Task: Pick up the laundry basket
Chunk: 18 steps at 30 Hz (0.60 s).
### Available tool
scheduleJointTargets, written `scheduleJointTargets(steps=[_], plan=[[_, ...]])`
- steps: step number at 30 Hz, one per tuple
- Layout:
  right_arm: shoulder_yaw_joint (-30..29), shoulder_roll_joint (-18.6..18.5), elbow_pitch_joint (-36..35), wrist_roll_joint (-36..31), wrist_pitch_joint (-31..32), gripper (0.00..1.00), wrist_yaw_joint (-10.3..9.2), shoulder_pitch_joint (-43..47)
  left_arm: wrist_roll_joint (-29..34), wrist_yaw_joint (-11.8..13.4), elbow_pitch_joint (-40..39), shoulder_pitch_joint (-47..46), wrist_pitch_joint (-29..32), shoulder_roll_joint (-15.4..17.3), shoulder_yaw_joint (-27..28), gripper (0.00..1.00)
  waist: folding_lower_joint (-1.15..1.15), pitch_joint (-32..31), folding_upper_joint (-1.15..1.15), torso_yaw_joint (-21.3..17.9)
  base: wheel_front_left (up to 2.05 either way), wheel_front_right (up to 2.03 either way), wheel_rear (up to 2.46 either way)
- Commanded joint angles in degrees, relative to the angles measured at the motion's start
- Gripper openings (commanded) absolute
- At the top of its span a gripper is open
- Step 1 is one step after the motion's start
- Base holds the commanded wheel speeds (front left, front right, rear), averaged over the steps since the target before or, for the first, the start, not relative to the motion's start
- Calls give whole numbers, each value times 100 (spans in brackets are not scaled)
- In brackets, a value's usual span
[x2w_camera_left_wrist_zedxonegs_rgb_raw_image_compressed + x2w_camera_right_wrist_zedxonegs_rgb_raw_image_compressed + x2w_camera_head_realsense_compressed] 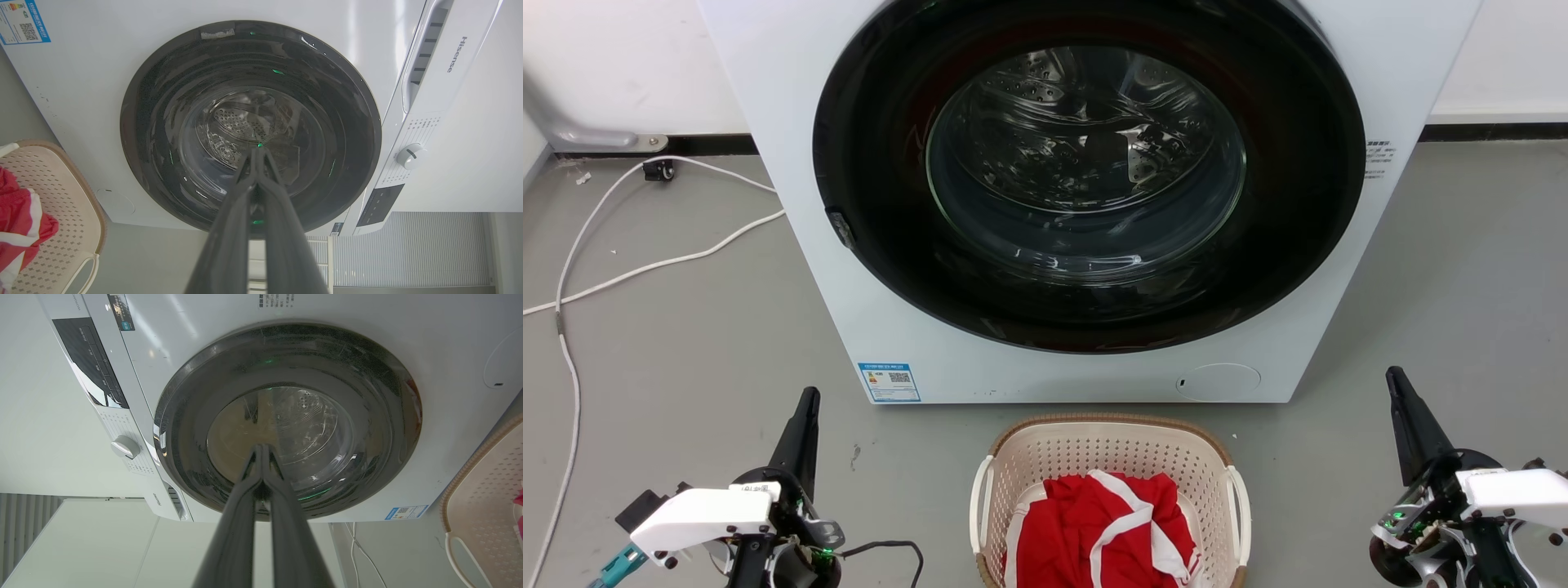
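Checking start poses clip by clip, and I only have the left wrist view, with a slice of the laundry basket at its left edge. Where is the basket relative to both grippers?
Observer: In the head view the laundry basket stands between the left gripper and the right gripper, touching neither.
Operator: Is the right one open?
Observer: No. In the right wrist view its fingertips meet, with nothing between them.

The cream laundry basket [1045,457], perforated and brown-rimmed, holds red cloth [1107,523] with white stripes before a white washing machine [768,122].
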Motion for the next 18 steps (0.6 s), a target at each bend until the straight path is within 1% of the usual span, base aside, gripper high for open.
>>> scheduleJointTargets(steps=[1, 6, 7, 12, 18], plan=[[2, 20, 3, 18, 6, 0, -2, -70, 15, -12, 0, -32, 17, -12, 24, 0, 0, 0, 0, 0, 0, 0, 0], [2, 20, 3, 18, 6, 0, -2, -70, 15, -12, 0, -32, 17, -12, 24, 0, 0, 0, 0, 0, 0, 0, 0], [1, 0, 0, -1, -1, 100, 0, 0, 1, 0, 0, 0, -1, 0, 0, 100, 0, 0, 0, 0, 0, 0, 0], [16, 3, 173, -22, -28, 100, -1, 165, 20, 1, 173, 167, -38, -17, -48, 100, 0, 1, 0, 0, 0, 0, 0], [64, 4, 14, -221, -265, 100, -1, 282, 240, 1, 24, 250, -273, -16, -126, 100, 0, 0, 0, -3, 0, 0, 0]])
